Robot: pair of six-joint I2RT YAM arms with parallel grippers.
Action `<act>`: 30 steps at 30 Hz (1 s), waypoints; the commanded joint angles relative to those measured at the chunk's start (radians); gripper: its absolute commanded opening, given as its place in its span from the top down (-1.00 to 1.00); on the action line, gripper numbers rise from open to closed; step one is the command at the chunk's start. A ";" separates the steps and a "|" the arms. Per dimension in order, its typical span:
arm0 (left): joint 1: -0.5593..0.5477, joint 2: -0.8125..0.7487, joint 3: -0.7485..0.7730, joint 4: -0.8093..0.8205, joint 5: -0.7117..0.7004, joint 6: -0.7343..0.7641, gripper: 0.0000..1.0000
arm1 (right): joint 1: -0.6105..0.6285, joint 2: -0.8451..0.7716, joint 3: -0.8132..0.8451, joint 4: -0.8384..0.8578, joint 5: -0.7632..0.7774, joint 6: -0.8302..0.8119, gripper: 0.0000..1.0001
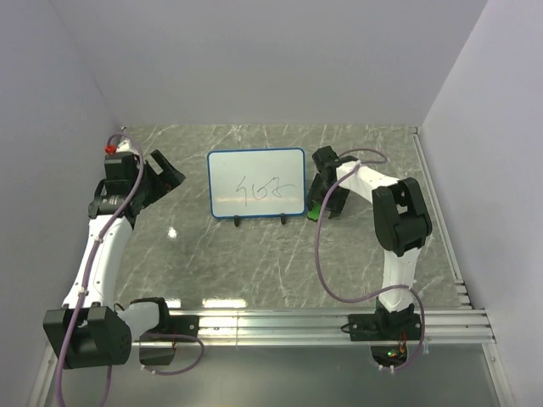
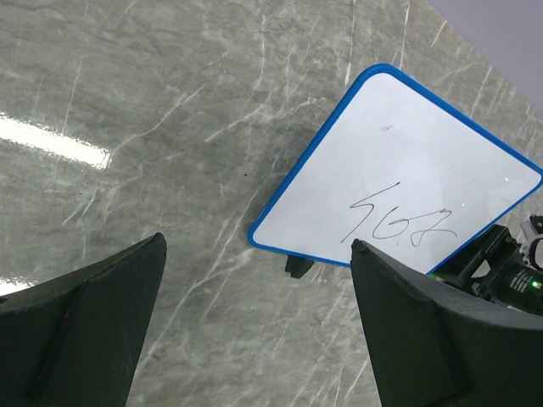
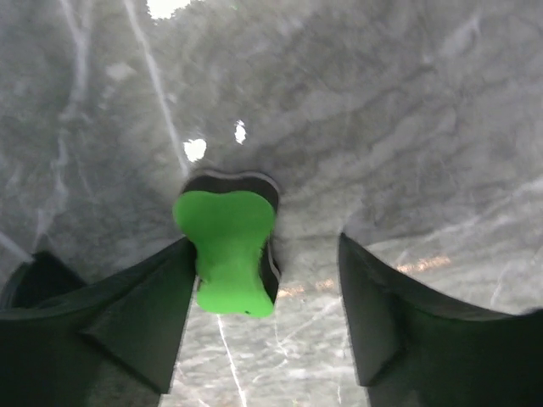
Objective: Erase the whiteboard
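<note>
We found the small white rectangular whiteboard (image 1: 256, 184) with its thin blue rounded frame standing on two black feet near the middle of the grey marbled tabletop (image 1: 254, 263). Its long axis ran from left to right across the top view, and a dark handwritten scribble was on its face, not yet wiped.

The small green eraser (image 3: 227, 246) with a dark underside lay just beside the board's right edge, near the lower corner. The right claw (image 3: 270, 254) was lowered around it. In the right wrist view the eraser lay lengthwise between the jaws, pressed against one finger, while a clear gap separated it from the other. We judged that claw released and not yet grasping.

The whiteboard lay to the left of the right claw, close by, so we judged the right arm to be the nearer one for the wipe once it had the eraser.

The left claw (image 2: 258, 243) hung spread wide and empty, well apart from the board, which stood ahead of it in the left wrist view. No container figured in any view.
</note>
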 commanded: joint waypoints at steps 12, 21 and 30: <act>-0.001 0.060 0.011 0.153 0.134 0.071 -0.93 | -0.006 0.011 -0.027 0.001 0.062 -0.088 0.41; 0.054 0.149 -0.124 0.530 0.536 0.181 -0.75 | -0.061 -0.153 -0.150 -0.018 0.122 -0.160 1.00; 0.083 0.463 -0.188 0.949 0.828 0.166 -0.56 | -0.060 -0.305 -0.101 -0.090 0.074 -0.158 1.00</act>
